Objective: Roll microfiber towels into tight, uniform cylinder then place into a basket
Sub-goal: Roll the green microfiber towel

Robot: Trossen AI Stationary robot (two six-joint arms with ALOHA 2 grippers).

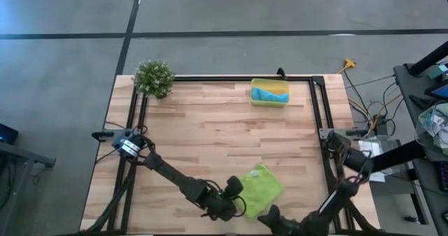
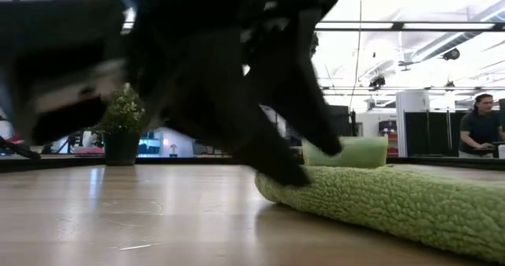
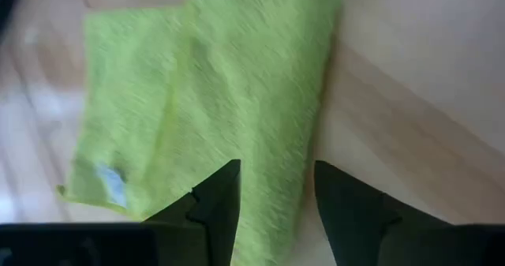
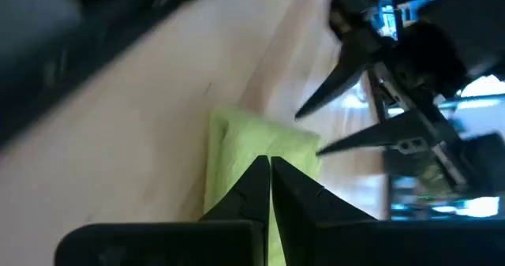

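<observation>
1. Risk, left side: the left gripper [image 3: 272,199] has its fingers partly spread, straddling the near edge of the green towel [image 1: 262,188], with cloth showing between them. If they close on one thin layer only, the fold likely slips out and the roll starts loose.
2. Risk, right side: the right gripper [image 4: 270,189] has its fingers pressed together, holding nothing, tips at the towel's near end. If it pushes rather than pins, the cloth likely skids on the smooth wooden surface [image 1: 210,131] and bunches unevenly.
3. Risk, crowding: both grippers work at the same near end of the towel, close together. A small misjudgement could bring them into contact.
4. Towel state: folded and flattish, not yet a tight cylinder, lying near the near edge, right of centre; white tag [image 3: 110,179] at one corner.
5. Basket [image 1: 269,92]: far edge, well apart from the towel, with the blue towel [image 1: 270,94] inside it. Carry distance is long; a loose roll may unwind.
6. Pose, left arm: reaches from the left low across the surface, wrist angled down over the towel.
7. Pose, right arm: comes in from the right along the near edge, wrist low.
</observation>
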